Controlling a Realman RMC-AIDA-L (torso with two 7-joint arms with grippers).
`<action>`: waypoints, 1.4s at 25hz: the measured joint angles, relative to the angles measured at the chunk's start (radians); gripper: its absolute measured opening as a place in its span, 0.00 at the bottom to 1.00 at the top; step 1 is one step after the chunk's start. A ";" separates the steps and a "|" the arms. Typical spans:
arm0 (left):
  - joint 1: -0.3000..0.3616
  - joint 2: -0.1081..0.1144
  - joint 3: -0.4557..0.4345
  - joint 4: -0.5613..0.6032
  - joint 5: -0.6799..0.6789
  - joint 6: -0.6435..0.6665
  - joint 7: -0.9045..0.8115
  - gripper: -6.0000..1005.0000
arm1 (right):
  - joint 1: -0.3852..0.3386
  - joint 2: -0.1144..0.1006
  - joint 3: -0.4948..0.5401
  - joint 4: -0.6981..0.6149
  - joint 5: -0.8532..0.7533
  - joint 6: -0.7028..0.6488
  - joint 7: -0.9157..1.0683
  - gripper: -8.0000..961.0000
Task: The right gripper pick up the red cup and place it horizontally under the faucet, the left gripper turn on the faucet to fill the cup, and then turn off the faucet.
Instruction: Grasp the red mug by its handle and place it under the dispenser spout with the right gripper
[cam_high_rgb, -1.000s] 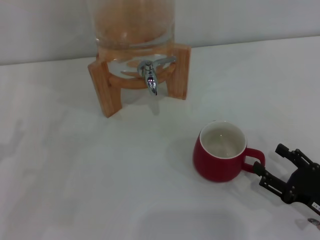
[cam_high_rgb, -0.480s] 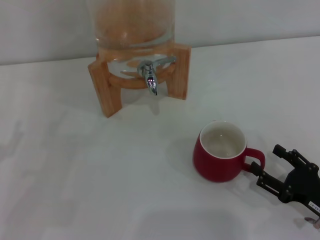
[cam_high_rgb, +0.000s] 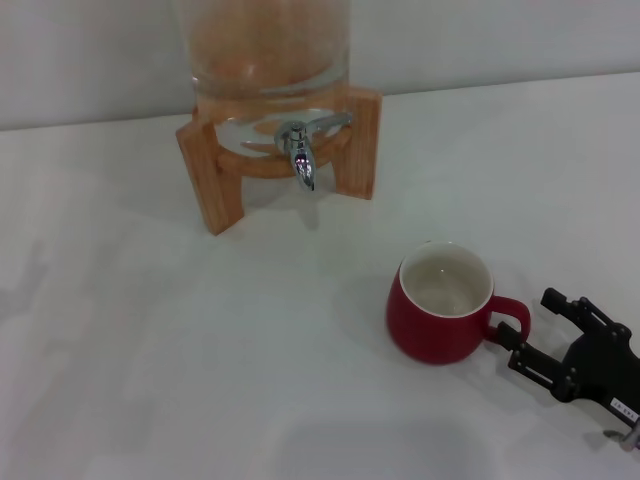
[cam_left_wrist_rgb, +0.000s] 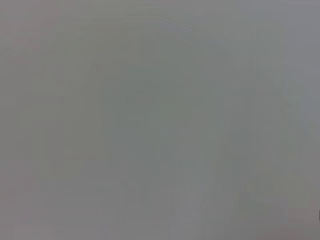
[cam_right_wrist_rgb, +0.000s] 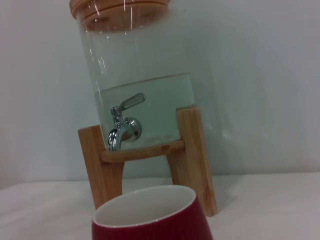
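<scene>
Slightly lower and closer in than a second ago, the right gripper (cam_high_rgb: 528, 333), a black two-fingered claw, sits with its fingers spread apart just off the loop handle of the red cup (cam_high_rgb: 441, 316), a squat dark-red ceramic mug with a cream inside.

Nothing is gripped yet: the cup stands upright on the white table (cam_high_rgb: 150, 340), its handle pointing at the gap between the fingertips, and well beyond them the small chrome faucet (cam_high_rgb: 299, 150) hangs from the glass dispenser in its wooden stand (cam_high_rgb: 205, 180), lever apparently not yet turned. I judge this the pick-up approach; next the fingers should advance around the handle or cup wall and close. The left gripper is out of sight.
</scene>
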 joint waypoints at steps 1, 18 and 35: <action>0.000 0.000 0.000 0.000 0.000 0.000 0.000 0.87 | 0.001 0.000 0.000 0.000 0.000 0.002 0.000 0.87; -0.007 0.002 0.000 0.000 0.000 0.000 0.001 0.87 | 0.016 0.000 0.017 -0.002 0.009 0.009 0.000 0.87; -0.014 0.002 -0.001 0.000 0.000 -0.004 0.002 0.87 | 0.027 0.000 0.023 0.000 0.023 0.042 0.001 0.87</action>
